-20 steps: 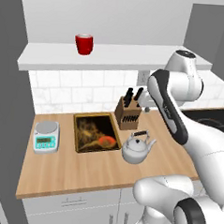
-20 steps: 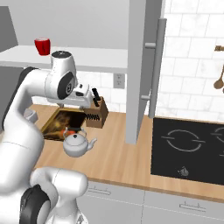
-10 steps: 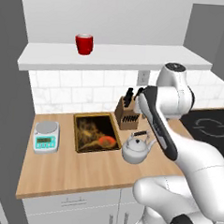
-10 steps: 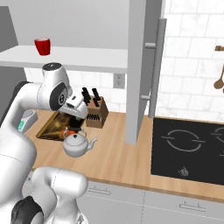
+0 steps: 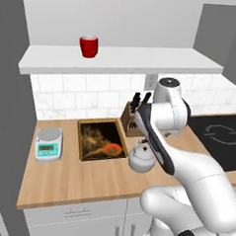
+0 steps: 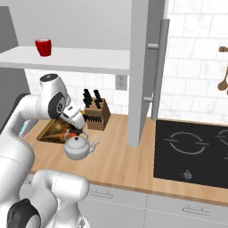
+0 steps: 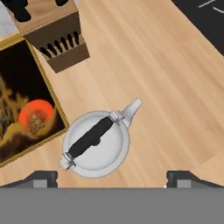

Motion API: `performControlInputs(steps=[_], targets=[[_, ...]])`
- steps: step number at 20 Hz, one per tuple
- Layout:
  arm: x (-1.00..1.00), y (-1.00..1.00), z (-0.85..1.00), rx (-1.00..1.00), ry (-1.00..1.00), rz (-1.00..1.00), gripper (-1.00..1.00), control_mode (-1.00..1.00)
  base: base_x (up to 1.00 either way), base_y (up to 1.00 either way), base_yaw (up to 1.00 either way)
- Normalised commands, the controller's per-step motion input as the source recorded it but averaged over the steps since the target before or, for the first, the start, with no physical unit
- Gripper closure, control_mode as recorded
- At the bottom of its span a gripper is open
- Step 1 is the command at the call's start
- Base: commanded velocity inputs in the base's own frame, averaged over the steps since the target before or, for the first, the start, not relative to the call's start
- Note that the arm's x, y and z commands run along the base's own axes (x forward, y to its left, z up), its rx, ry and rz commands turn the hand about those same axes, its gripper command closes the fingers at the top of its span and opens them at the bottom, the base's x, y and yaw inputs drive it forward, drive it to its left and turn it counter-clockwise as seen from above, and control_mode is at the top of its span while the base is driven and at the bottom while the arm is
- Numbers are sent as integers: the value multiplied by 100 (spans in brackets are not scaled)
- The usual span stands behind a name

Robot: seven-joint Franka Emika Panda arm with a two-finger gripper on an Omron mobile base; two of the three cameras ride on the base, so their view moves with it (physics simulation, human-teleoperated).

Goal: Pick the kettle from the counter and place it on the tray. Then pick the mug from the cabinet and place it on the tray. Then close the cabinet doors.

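My fingertips (image 7: 41,178) sit wide apart at the bottom edge of the hand view, one at 7 o'clock and one at 5 o'clock, with nothing between them: gripper (image 7: 111,179) released, empty. It hangs above the kettle (image 7: 96,142), not touching it.

In the hand view the kettle lies just up from the line between my tips. Its black handle (image 7: 91,136) runs from 8 o'clock to 2 o'clock across the lid, and its spout (image 7: 132,108) points to 2 o'clock. It stands upright on the counter (image 7: 175,100).

The tray (image 7: 24,113) lies at 9 to 10 o'clock of the kettle, its gold rim just beside the kettle body; whether they touch I cannot tell. A wooden knife block (image 7: 54,37) stands at 11 o'clock, apart from the kettle. A black stovetop corner (image 7: 205,17) shows at 1 o'clock.

Left base view: kettle (image 5: 142,158) near the counter's front, tray (image 5: 101,138) to its 10 o'clock, a white-and-teal scale (image 5: 48,143) further out at 9 o'clock. The mug (image 5: 88,45) stands upright on the cabinet (image 5: 143,59) shelf, at 11 o'clock and well apart from the kettle.

Right base view: a cabinet door (image 6: 142,67) stands open, edge-on, with its bar handle (image 6: 159,67).
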Motion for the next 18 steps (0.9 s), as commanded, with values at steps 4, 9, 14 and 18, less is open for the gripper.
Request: performControlInputs(steps=[4,9,14,18], targets=[[31,5,-39,1,0,-9,-100,-100,0,0,0],[36,9,-36,2,5,-2,-100,-100,0,0,0],[25,4,-33,1,7,0,-100,-100,0,0,0],[10,2,-26,1,2,0,-100,-100,0,0,0]])
